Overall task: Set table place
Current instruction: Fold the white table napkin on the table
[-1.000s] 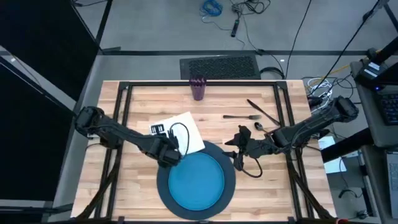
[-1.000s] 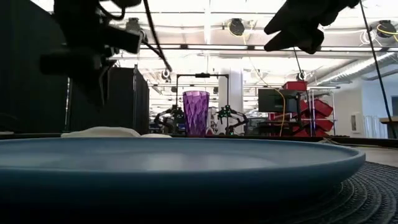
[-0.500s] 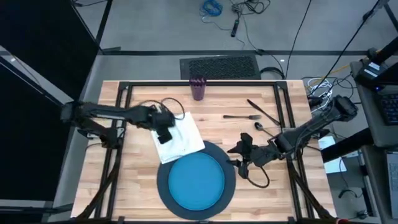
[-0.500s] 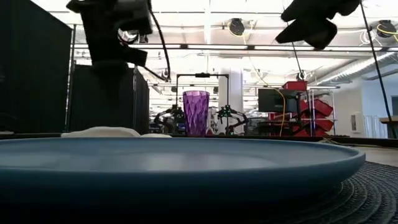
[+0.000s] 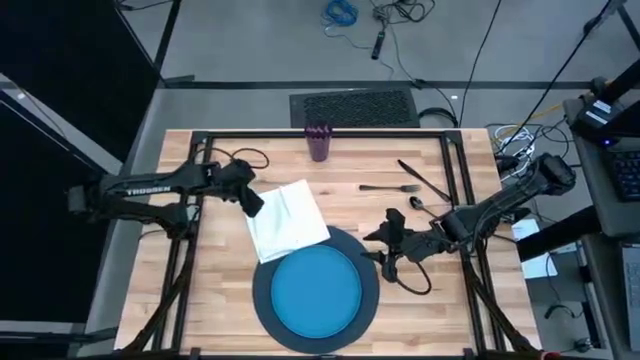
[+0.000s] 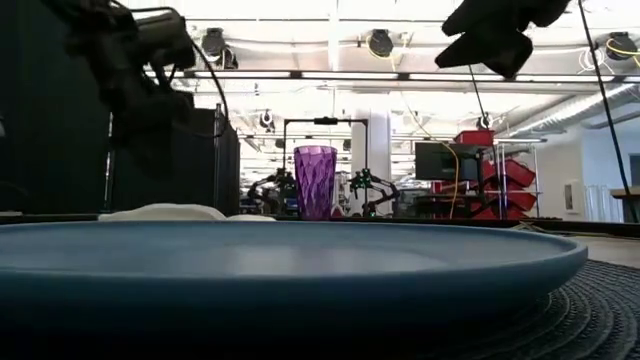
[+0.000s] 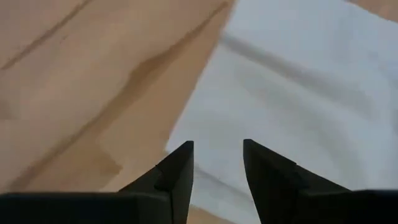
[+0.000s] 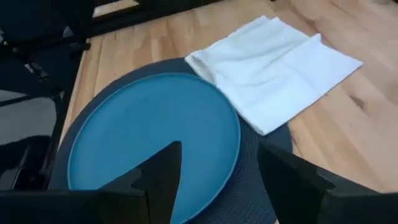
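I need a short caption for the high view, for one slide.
Left gripper open over the white napkin; blue plate on the grey charger; right gripper open beside it.

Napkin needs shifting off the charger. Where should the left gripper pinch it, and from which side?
Pinch the napkin at its outer edge nearest the left gripper, coming down from above. That edge lies flat on bare table, clear of the blue plate. The opposite corner overlaps the charger, so probably drag it away from there.

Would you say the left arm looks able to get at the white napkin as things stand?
Probably yes: the left gripper hovers open at the napkin edge, with nothing between them; only the napkin's far corner overlaps the charger.
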### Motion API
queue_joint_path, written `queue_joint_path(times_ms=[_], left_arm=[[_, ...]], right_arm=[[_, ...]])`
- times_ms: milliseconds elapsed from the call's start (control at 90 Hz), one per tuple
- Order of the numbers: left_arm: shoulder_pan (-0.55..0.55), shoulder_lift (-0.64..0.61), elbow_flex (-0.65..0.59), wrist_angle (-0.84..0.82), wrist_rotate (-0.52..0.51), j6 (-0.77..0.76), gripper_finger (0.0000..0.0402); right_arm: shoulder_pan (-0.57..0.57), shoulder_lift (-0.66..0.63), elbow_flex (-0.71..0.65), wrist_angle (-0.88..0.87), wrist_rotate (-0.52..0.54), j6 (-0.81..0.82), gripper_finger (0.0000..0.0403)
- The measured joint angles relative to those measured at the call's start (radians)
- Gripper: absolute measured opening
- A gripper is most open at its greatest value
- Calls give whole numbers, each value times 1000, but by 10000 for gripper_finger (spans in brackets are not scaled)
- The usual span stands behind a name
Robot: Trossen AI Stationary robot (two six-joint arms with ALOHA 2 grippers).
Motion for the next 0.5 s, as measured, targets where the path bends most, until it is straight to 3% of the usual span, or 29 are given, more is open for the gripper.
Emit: queue_joint_path(times_ms=[244, 500], left_arm=[[88, 41, -41, 4, -2, -41, 122], [93, 74, -41, 73, 6, -41, 122]], right_arm=[[2, 0, 0, 0, -3, 6, 196], [2, 0, 0, -1, -7, 5, 196]])
